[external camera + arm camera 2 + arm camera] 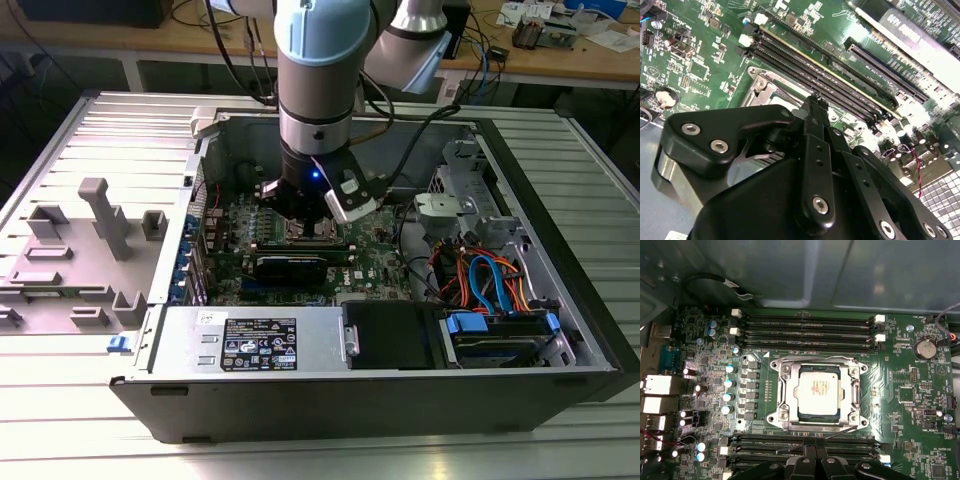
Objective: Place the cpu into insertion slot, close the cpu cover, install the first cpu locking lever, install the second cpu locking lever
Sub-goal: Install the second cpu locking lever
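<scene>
The cpu (818, 392), a dull silver square, lies flat in the insertion slot (774, 418) on the green motherboard. The cpu cover (784, 390), a silvery frame, lies down around it. A thin wire locking lever (840, 432) runs slanted along the socket's side nearest my gripper. My gripper (812, 444) is shut, its black fingertips pressed together at the lever's raised end, just outside the socket. In the second wrist view the gripper (813, 102) points down beside the socket's corner (761, 88). In the exterior view the gripper (305, 208) hangs over the motherboard's middle.
Long black memory slots (807, 330) flank the socket on two sides, with a second bank (765, 444) under my fingers. The open case (560, 330) has a power supply (255, 345), drive cables (490, 280) and a black card (290, 265). A grey fixture (100, 215) stands at the exterior view's left.
</scene>
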Tool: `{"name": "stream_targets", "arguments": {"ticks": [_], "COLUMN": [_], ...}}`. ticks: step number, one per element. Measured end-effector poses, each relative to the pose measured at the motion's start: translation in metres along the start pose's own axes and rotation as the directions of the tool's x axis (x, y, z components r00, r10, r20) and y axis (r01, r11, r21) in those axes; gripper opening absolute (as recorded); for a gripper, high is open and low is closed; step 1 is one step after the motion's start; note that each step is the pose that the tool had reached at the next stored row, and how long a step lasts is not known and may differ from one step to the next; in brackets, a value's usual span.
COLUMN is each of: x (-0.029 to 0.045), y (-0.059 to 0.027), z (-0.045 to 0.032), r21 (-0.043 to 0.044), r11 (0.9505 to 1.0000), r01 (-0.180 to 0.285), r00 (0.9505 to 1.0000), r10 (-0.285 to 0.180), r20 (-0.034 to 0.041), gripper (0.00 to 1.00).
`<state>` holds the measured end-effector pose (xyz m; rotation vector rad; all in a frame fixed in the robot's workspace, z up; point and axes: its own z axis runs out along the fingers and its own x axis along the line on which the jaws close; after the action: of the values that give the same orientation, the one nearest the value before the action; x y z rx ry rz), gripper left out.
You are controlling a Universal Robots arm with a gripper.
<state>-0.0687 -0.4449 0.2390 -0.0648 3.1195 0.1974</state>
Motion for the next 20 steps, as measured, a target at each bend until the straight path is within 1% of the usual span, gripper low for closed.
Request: {"name": "stream_targets", "arguments": {"ticks": [1, 3, 4, 8, 10, 12, 15, 18, 20], "x": [0.0005, 0.0005, 0.0008, 0.0021, 0.0026, 0.0043, 0.0056, 0.0067, 0.0070], "y": [-0.0021, -0.0027, -0.0033, -0.0041, -0.0061, -0.0084, -0.0100, -0.0109, -0.0111], "z": [0.0000, 0.0001, 0.0002, 0.0004, 0.0006, 0.0012, 0.0027, 0.0042, 0.0058], "r21": [-0.0016, -0.0055, -0.0112, -0.0218, -0.0286, -0.0384, -0.0500, -0.0587, -0.0612], "r11": [1.0000, 1.0000, 0.9999, 0.9998, 0.9996, 0.9993, 0.9987, 0.9983, 0.9981], "r01": [0.000, 0.000, 0.000, 0.000, 0.000, -0.001, -0.001, -0.001, -0.001], "r00": [1.0000, 1.0000, 1.0000, 1.0000, 1.0000, 1.0000, 1.0000, 1.0000, 1.0000], "r10": [0.000, 0.000, 0.000, 0.000, 0.000, 0.001, 0.001, 0.001, 0.001], "r20": [-0.0002, -0.0010, -0.0008, -0.0003, -0.0001, 0.0003, 0.0007, 0.0012, 0.0012], "gripper": [0.11, 0.11, 0.11, 0.11, 0.11, 0.11, 0.11, 0.11, 0.11]}}
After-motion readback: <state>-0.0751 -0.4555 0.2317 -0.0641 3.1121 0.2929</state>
